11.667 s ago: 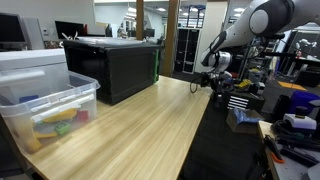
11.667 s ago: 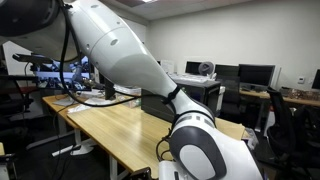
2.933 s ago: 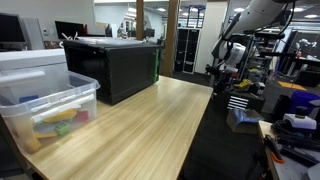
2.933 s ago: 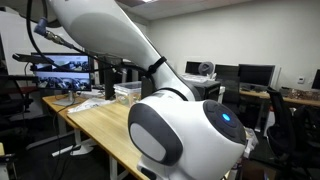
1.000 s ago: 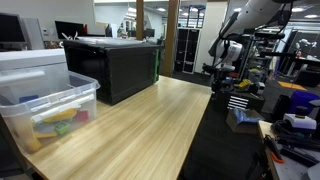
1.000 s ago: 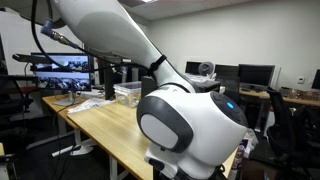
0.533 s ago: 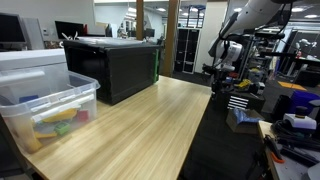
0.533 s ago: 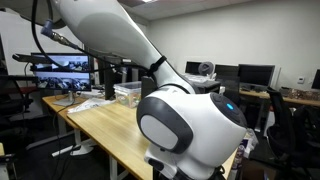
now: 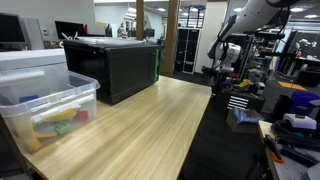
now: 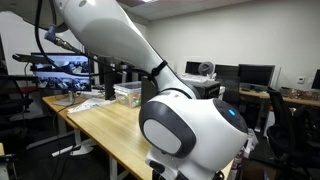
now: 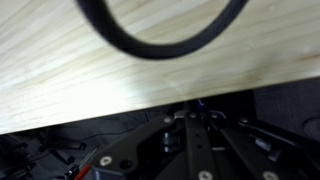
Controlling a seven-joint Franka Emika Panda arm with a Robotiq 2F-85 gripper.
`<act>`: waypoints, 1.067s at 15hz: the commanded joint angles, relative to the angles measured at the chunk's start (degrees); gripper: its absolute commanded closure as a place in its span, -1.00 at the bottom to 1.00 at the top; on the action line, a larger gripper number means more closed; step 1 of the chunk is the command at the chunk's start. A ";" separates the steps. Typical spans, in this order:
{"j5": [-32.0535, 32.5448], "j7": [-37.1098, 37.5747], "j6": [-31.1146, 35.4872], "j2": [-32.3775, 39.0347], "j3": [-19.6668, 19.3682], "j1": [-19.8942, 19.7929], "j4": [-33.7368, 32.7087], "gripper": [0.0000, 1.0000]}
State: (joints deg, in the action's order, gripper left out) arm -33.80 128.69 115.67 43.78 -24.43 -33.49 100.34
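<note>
My gripper [image 9: 221, 68] hangs above the far right corner of the long wooden table [image 9: 140, 130], a little past its edge. In the wrist view the gripper [image 11: 193, 112] comes in from the bottom, its two dark fingers pressed together and shut with nothing visible between them. Beyond the fingertips lies the pale wood of the table [image 11: 60, 60], and a black cable loop [image 11: 150, 47] curves across it at the top. In an exterior view the arm's large white body [image 10: 185, 120] fills the foreground and hides the gripper.
A clear plastic bin [image 9: 50, 105] with coloured items stands at the table's near left, with a large black box [image 9: 115, 65] behind it. A clear container [image 10: 128, 93] sits on the table's far end. Shelves and clutter [image 9: 285, 110] stand to the right of the table.
Compared with the oldest frames, the gripper has turned and moved a little sideways. Over the last second the arm has shifted only slightly and the gripper stays shut.
</note>
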 commanded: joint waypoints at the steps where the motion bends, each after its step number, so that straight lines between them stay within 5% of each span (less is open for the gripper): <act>1: 0.97 2.66 -1.99 1.17 0.62 -0.89 -2.93 0.98; 16: 0.09 4.73 -1.78 0.28 1.38 -1.74 -2.48 0.99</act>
State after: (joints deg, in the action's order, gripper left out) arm -33.47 132.76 113.60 44.89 -24.46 -34.55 97.13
